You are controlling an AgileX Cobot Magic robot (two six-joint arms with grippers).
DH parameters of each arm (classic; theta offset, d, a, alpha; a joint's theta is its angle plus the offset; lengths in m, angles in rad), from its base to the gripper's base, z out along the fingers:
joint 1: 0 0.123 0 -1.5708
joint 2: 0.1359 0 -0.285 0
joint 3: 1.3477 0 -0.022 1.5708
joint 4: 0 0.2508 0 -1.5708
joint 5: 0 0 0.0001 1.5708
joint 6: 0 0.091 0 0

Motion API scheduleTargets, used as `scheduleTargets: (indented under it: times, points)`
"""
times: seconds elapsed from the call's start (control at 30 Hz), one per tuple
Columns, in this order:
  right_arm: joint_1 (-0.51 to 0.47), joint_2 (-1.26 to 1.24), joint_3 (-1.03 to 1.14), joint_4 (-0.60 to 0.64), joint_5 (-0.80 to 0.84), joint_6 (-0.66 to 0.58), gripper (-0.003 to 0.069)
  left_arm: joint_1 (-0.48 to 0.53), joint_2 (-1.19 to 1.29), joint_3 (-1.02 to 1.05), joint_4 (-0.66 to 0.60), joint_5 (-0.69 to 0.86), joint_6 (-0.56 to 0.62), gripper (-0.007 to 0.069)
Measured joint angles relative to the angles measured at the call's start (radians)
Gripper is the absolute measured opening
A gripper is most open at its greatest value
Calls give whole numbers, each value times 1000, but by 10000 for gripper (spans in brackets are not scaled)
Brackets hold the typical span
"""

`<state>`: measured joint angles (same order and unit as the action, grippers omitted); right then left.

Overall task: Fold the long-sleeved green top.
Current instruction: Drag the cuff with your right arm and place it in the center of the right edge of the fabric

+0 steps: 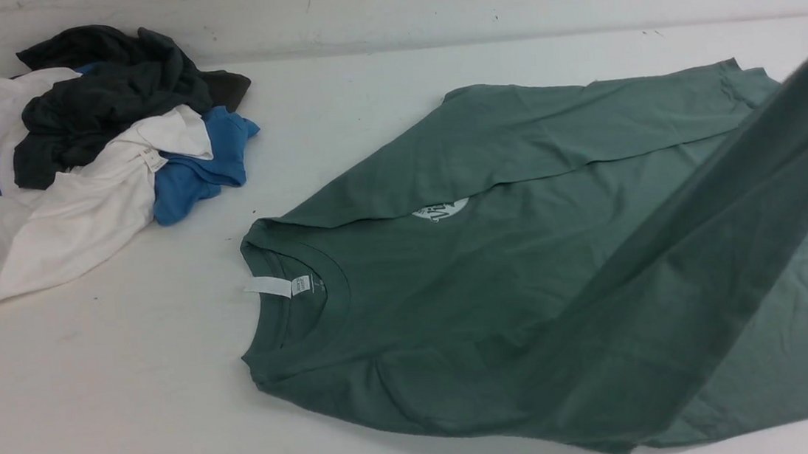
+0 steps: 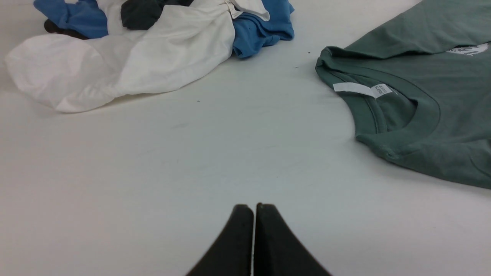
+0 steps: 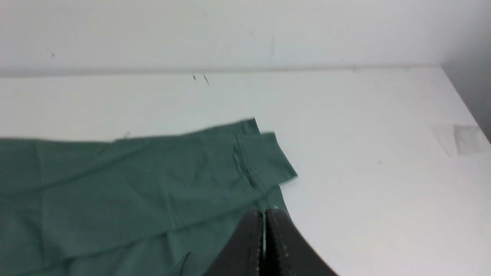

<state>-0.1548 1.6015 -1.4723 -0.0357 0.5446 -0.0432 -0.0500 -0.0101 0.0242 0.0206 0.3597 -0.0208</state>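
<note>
Raised sleeve (image 1: 709,242) of green long-sleeved top (image 1: 454,289)

It is being pinched by the closed right gripper (image 3: 264,211) past the frame's upper right; the top is lying centre-right. The left gripper (image 2: 254,207) is being held shut, empty.

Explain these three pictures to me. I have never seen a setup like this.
This is a robot with two arms, each ending in a two-fingered hand. The wide picture is taken from between the arms, looking forward over a white table. The other two come from cameras on the wrists, each looking past its own hand. On the table lie a sage-green long-sleeved cotton top and, far left, a heap of dark charcoal, white and blue garments. The left hand is shut and holds nothing. The right hand is shut too; a green sliver shows between its fingers, and one sleeve slants up off the table towards the right, so it seems to hold that sleeve.
</note>
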Motion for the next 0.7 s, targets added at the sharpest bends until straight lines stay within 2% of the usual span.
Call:
scheduleTargets:
  times: [0.2,0.3,0.37,0.4,0.47,0.57,0.7]
  points:
    - [6,194,-93,0,-33,18,-9,0,0,0,0,0,0,-4]
    - [6,318,-123,0,-49,30,15,0,0,0,0,0,0,-4]
    - [6,398,-157,0,-46,52,55,0,0,0,0,0,0,-4]
    - [5,472,-194,2,-37,75,109,0,0,0,0,0,0,-4]
    - [4,516,-230,7,-27,99,145,0,0,0,0,0,0,-4]
    - [-11,623,-359,15,4,170,262,0,0,0,0,0,0,-4]
    - [-50,759,-561,17,8,195,337,0,0,0,0,0,0,-4]
